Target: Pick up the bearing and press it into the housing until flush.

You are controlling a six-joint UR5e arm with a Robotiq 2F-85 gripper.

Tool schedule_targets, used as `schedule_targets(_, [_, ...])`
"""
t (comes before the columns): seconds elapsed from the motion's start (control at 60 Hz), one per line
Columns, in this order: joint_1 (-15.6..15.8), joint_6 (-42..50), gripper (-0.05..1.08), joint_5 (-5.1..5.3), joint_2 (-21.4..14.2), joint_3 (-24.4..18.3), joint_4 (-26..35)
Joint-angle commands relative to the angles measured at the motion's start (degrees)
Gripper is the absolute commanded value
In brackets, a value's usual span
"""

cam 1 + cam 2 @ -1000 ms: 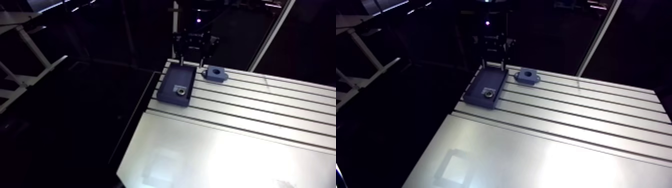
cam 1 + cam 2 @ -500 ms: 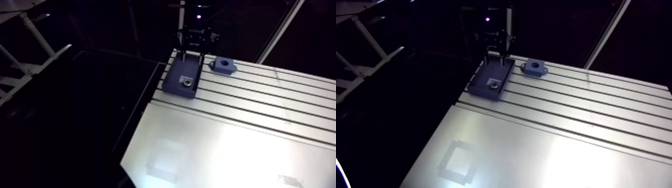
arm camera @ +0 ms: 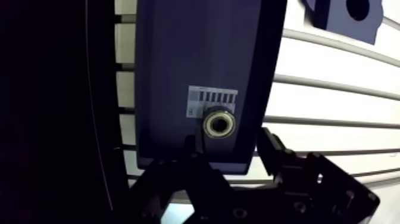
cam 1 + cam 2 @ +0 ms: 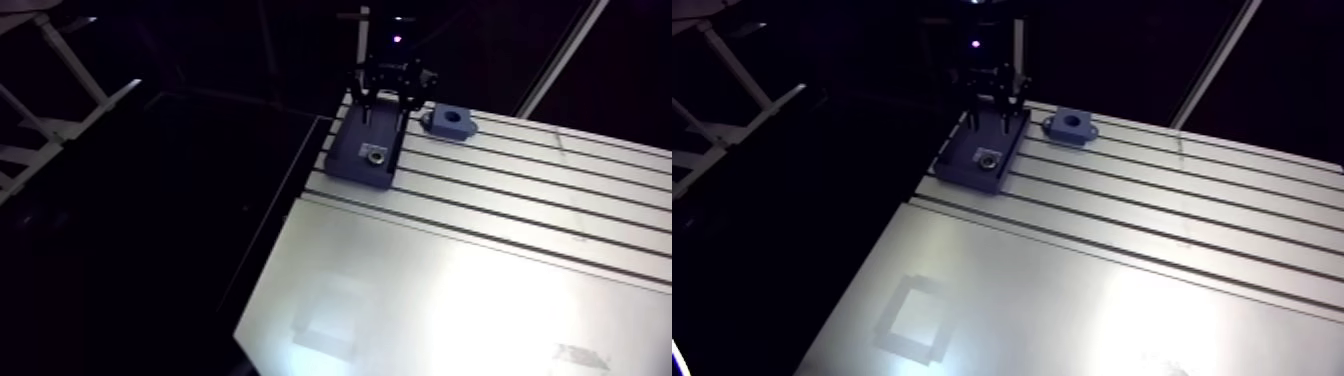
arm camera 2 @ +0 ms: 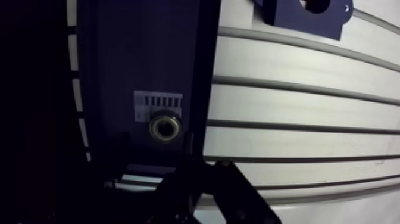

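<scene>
My pincer (image 3: 233,146) is spread and empty; the bearing (image 3: 219,125) lies flat in the tray (image 3: 178,59), at its end just ahead of me.

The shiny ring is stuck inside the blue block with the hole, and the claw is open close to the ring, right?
Not quite. The ring lies in the blue tray, not in the block, which stands beside the tray. The wrist view shows it. The claw is indeed open close to the ring.
</scene>
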Motion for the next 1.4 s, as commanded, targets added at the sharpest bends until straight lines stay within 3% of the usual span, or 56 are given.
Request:
schedule_targets(0.017, [0.1,0.0,0.44,0.02,0.6,0.4,-0.3])
schedule_targets(1.4, [0.7,-0.2,0.44,-0.07,2.8,3.0,-3.1])
